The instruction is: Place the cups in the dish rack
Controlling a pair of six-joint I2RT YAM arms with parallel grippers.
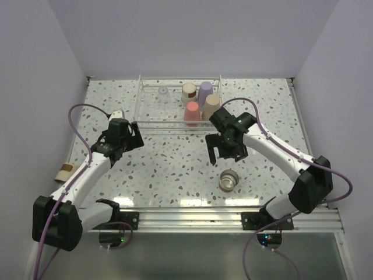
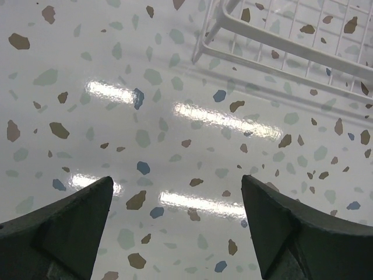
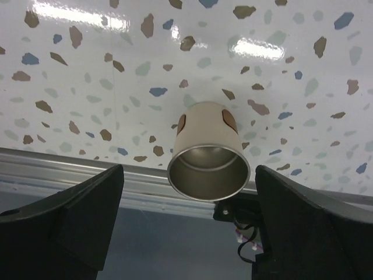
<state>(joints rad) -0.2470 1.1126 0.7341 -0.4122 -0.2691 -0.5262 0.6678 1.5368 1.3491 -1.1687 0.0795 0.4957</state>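
The wire dish rack (image 1: 175, 121) stands at the back middle; its corner shows in the left wrist view (image 2: 274, 35). In it are a clear cup (image 1: 163, 93), a cream cup with a tan band (image 1: 188, 91), a lavender cup (image 1: 204, 92), a red-pink cup (image 1: 192, 112) and a beige cup (image 1: 211, 107). A silvery-rimmed cup (image 1: 228, 179) (image 3: 207, 146) stands upright on the table near the front. My right gripper (image 1: 224, 155) (image 3: 189, 195) is open and empty above and behind it. Another tan cup (image 1: 67, 172) lies at the table's left edge. My left gripper (image 1: 129, 142) (image 2: 175, 204) is open and empty over bare table by the rack's front left corner.
An aluminium rail (image 1: 233, 213) (image 3: 87, 169) runs along the table's near edge, just past the silvery-rimmed cup. White walls close in the left, back and right sides. Purple cables loop off both arms.
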